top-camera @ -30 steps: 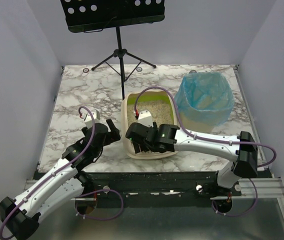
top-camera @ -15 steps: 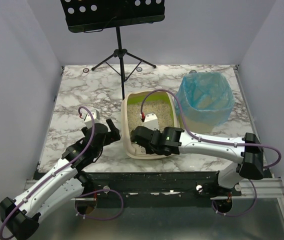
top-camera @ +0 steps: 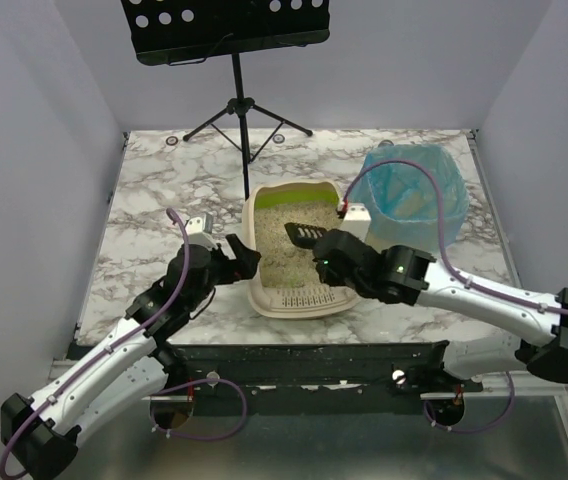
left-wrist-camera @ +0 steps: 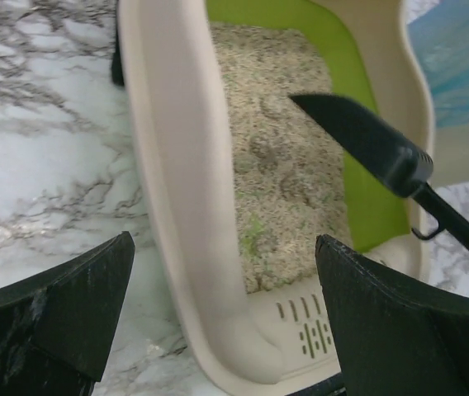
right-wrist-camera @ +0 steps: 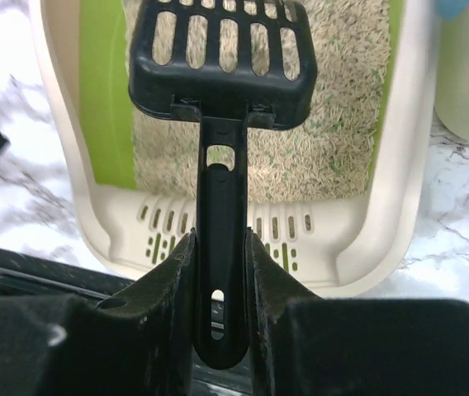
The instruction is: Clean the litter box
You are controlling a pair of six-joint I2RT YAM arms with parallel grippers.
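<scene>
The litter box (top-camera: pixel 302 299) sits on the marbled worktop (top-camera: pixel 164 180) around the middle, just ahead of the two arms. Its long axis runs from the near edge toward the far wall. The slotted grille end faces the arm bases, and the rounded end with the lime-green inner rim points toward the music stand (top-camera: pixel 239 100). Tan granules cover the floor of the tray beyond the grille.

The right end effector (right-wrist-camera: pixel 219 243) is clamped on the handle of a black slotted scoop (right-wrist-camera: pixel 222 62), with one finger pressed against each side of the handle. In the top view the scoop's long axis slants from the right side of the box toward its middle. Its head points left and away from the bases and lies over the granules. Whether the head touches them cannot be told.

The left end effector (top-camera: pixel 244 253) has its fingers spread wide and holds nothing. It is just beside the box's left wall, toward the grille end, and aims across the tray.

A taller bin lined with a translucent blue bag (top-camera: pixel 409 200) stands just beside the box on the right.
</scene>
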